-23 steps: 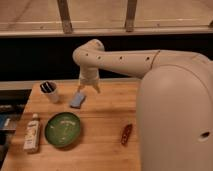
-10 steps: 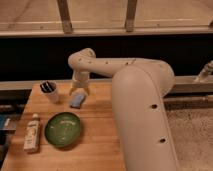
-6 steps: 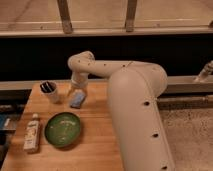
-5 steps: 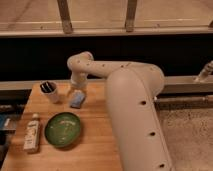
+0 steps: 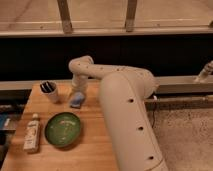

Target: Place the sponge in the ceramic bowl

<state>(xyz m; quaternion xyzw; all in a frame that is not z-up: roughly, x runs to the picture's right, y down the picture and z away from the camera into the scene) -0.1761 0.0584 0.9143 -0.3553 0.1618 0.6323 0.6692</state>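
The light-blue sponge (image 5: 76, 100) lies on the wooden table (image 5: 95, 145), behind and a little right of the dark-green ceramic bowl (image 5: 63, 129). My gripper (image 5: 78, 93) reaches down from the white arm right over the sponge's far edge, at or just above it. The wrist and arm hide the contact point. The bowl sits near the table's front left with nothing in it.
A small white cup (image 5: 49, 91) with dark contents stands at the back left. A white labelled bottle (image 5: 32, 133) lies left of the bowl. My large white arm (image 5: 125, 115) covers the table's right side. A dark ledge runs behind the table.
The arm has swung left and lowered, bringing the gripper from above the sponge down onto it. The sponge and the bowl have stayed in place.
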